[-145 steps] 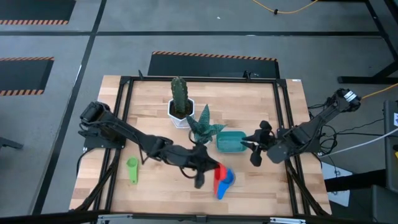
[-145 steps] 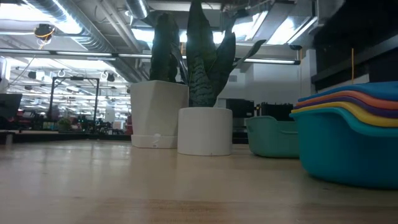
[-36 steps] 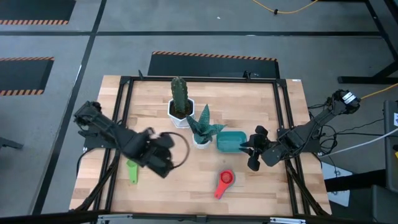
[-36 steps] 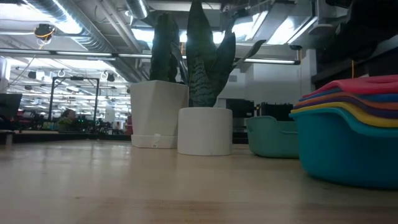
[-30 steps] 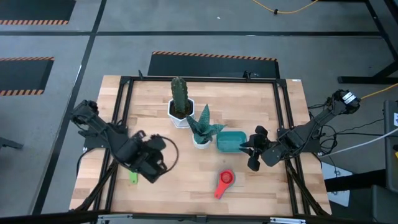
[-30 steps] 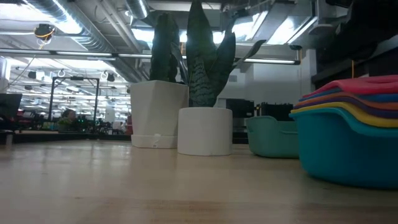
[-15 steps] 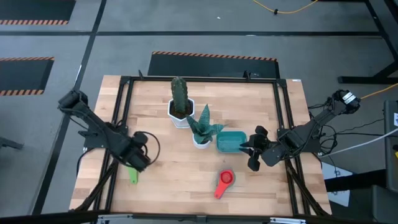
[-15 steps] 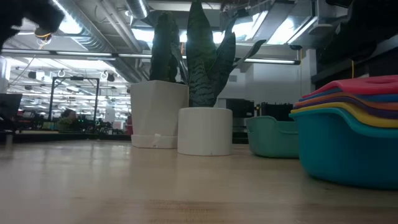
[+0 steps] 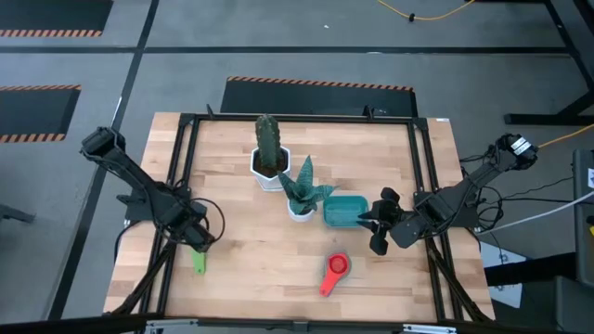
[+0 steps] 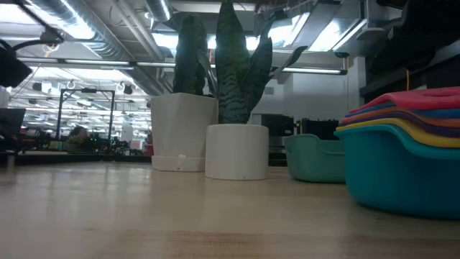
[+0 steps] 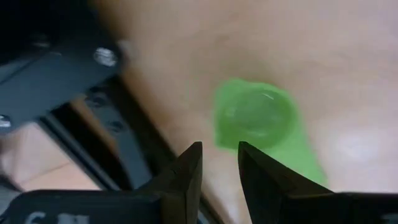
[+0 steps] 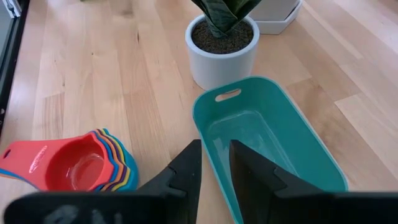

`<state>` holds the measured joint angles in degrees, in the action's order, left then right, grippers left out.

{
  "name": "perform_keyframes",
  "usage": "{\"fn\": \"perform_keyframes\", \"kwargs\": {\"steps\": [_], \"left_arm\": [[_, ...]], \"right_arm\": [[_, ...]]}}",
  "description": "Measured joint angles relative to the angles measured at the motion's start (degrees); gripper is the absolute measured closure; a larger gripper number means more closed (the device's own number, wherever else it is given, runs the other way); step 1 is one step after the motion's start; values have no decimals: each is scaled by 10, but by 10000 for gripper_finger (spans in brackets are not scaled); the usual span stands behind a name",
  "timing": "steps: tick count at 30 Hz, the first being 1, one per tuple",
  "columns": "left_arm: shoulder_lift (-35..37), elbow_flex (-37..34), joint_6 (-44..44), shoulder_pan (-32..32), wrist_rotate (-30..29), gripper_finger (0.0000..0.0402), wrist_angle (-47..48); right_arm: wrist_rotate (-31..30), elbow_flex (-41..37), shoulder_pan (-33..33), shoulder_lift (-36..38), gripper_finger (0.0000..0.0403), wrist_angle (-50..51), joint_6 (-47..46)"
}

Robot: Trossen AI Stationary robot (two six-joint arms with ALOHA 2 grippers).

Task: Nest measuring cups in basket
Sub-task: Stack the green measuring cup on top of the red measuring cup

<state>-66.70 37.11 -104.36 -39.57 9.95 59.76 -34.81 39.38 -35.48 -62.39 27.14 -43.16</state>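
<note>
1. Nearest the front edge of the wooden surface (image 9: 371, 148) we see the stack of measuring cups (image 9: 332, 271), red on top with its handle pointing toward the front; in the low view the same stack (image 10: 402, 169) sits close to the camera on the right, teal at the bottom, then yellow, purple, orange, blue and red

2. A single green measuring cup (image 9: 198, 258) lies by itself on the left side of the surface, well apart from the stack

3. Our left pincer (image 9: 196, 235) hangs over the bowl end of that green cup; in the left wrist view its dark fingers (image 11: 186, 180) stand a little apart with a narrow gap between them, holding nothing, and the green cup (image 11: 258, 121) lies on the wood just beyond the fingertips

4. Farther back, near the middle, the teal basket (image 9: 345, 211) sits on the surface with nothing inside it, as the right wrist view shows (image 12: 273, 143)

5. Our right pincer (image 9: 374, 223) waits just beside the basket's right end; its fingers (image 12: 186, 177) stand slightly apart and grip nothing

6. Just left of the basket is a round white pot with a striped leafy plant (image 9: 302, 193)

7. Farthest back stands the white hexagonal pot with the cactus (image 9: 268, 153)
</note>
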Motion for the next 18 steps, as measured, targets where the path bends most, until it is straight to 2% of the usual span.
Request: {"fn": "perform_keyframes", "kwargs": {"steps": [4,18], "left_arm": [[0,-9,7,0,-20,307,-14],[0,-47,19,0,-19,307,-15]], "right_arm": [[0,0,0,0,317,0,0],[4,0,0,0,317,0,-1]]}}
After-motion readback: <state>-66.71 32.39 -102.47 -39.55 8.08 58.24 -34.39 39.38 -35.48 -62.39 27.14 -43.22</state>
